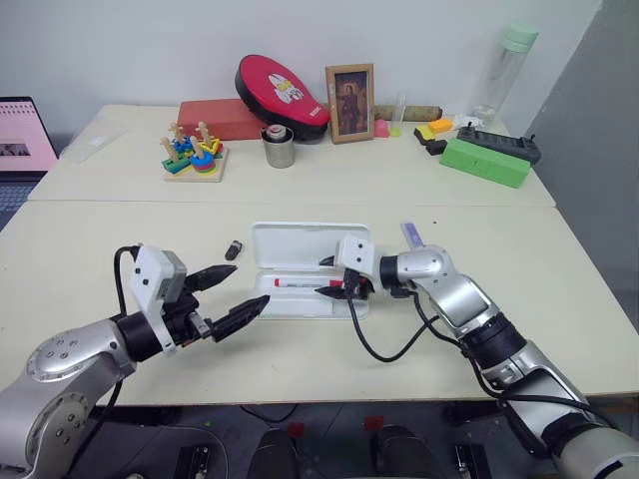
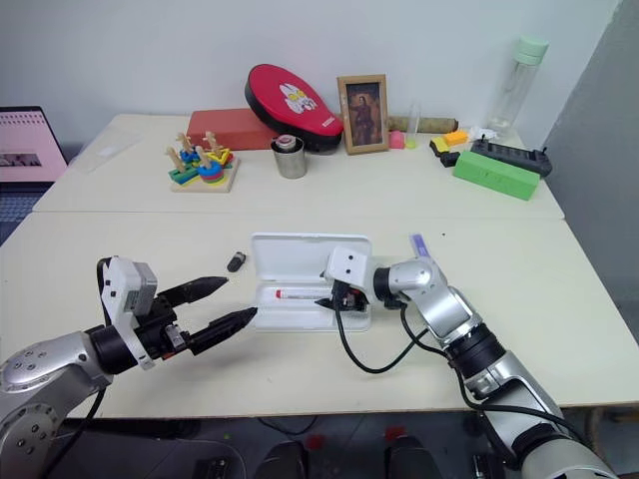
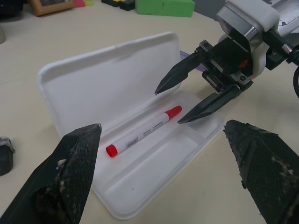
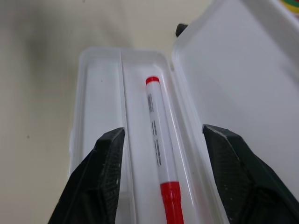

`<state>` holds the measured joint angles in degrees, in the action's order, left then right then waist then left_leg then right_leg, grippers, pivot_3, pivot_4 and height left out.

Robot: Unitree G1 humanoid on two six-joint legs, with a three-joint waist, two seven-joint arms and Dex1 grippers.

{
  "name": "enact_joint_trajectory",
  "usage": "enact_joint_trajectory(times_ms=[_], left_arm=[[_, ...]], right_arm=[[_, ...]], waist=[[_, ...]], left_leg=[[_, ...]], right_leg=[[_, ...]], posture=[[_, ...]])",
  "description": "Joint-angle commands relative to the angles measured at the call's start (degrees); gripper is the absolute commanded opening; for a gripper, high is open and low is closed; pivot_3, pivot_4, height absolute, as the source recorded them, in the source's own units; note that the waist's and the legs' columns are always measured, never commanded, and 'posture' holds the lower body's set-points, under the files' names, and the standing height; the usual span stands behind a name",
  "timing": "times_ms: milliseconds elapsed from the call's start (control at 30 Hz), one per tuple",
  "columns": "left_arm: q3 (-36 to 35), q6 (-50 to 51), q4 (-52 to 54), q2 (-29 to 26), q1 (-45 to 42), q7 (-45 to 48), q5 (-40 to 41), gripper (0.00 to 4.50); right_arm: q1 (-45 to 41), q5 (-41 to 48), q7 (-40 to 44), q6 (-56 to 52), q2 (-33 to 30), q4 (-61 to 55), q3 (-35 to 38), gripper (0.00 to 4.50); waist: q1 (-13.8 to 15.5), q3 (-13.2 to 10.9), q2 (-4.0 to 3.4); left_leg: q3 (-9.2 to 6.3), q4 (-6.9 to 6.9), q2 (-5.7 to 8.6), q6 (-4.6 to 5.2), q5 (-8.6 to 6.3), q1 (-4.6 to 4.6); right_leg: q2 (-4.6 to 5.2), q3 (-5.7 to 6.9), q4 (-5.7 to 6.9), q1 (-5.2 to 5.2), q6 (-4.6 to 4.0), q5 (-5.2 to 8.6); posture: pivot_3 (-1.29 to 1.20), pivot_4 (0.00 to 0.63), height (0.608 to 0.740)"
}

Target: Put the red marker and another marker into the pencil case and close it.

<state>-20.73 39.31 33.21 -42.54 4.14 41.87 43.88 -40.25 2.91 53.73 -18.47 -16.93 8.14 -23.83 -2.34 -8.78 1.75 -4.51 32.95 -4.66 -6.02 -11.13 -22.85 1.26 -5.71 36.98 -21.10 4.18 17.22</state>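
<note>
A flat white plastic pencil case (image 1: 305, 261) with rounded corners lies open near the middle of the pale tabletop (image 1: 120, 225), its lid standing up along the far edge. A slim red marker (image 3: 143, 131) with white barrel, red cap and red end lies flat in the tray's compartment nearest the lid, lengthwise along the case and free of both grippers. The right gripper (image 1: 334, 276) hangs over the right end of the tray, pointing toward the robot's left, its two black fingers spread apart with nothing between them; in the right wrist view the marker lies in the tray below the gap between the fingertips (image 4: 110, 158), untouched. The left gripper (image 1: 232, 294) hovers just off the case's left end, above the table, its fingers spread wide and empty. A short pale purple highlighter (image 1: 412, 236) lies on the table just beyond the right forearm, to the right of the case and apart from it. A small black object (image 1: 233, 248) sits on the table near the case's left far corner. Along the far side of the table stand a wooden stacking toy with coloured rings (image 1: 195, 153), a metal cup (image 1: 279, 148), a red oval pad (image 1: 282, 97), a framed picture (image 1: 349, 103), a green box (image 1: 485, 162) and a clear bottle with a pale green cap (image 1: 504, 72).
</note>
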Motion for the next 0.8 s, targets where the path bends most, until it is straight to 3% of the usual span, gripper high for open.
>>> enact_joint_trajectory(times_ms=[33, 133, 333, 567, 800], left_arm=[[3.4, -0.52, -0.06, 0.47, -4.08, -0.04, 0.2, 4.5], [7.61, -0.71, -0.52, 2.2, -8.55, -0.67, -0.03, 4.5], [15.07, -1.95, -3.13, 6.67, -16.2, -1.27, -2.7, 4.5], [20.33, -6.23, -8.67, 11.81, -22.02, -0.86, -7.45, 4.5], [22.06, -7.98, -11.26, 13.78, -24.4, 0.96, -8.56, 4.5]], right_arm=[[-3.02, 8.65, -1.54, -7.91, 1.98, -7.93, 8.82, 3.8], [-5.49, 14.95, -6.2, -16.06, 2.95, -12.27, 17.33, 4.43], [-6.17, 16.9, -17.34, -25.59, -1.04, -14.43, 28.62, 4.43], [-0.4, 10.48, -29.63, -35.98, -4.3, -8.86, 28.01, 4.43], [3.87, 6.22, -35.96, -34.76, -1.77, -3.01, 25.25, 4.43]], waist=[[0.01, 0.0, 0.0], [0.39, -0.03, -0.04], [0.93, 0.12, 0.19], [0.39, 0.07, 0.01], [0.32, 0.05, -0.01]], left_leg=[[0.0, 0.0, 0.0, 0.0, 0.0, 0.0], [0.0, 0.0, 0.0, 0.0, 0.0, -0.03], [-0.02, 0.0, 0.02, 0.0, 0.0, -0.04], [-0.01, -0.02, 0.03, 0.02, 0.0, -0.04], [0.0, -0.01, 0.06, 0.03, 0.0, -0.07]], right_leg=[[0.0, 0.0, 0.01, 0.03, 0.0, 0.0], [0.0, 0.0, 0.03, 0.02, 0.0, 0.0], [0.01, 0.03, -0.01, 0.08, 0.0, -0.01], [-0.02, -0.03, 0.03, 0.0, -0.01, -0.01], [-0.02, -0.09, 0.0, -0.02, -0.01, -0.01]], posture=[[0.0, 0.15, 0.74], [0.0, 0.15, 0.74], [0.0, 0.15, 0.74], [0.0, 0.15, 0.74], [0.0, 0.15, 0.74]])
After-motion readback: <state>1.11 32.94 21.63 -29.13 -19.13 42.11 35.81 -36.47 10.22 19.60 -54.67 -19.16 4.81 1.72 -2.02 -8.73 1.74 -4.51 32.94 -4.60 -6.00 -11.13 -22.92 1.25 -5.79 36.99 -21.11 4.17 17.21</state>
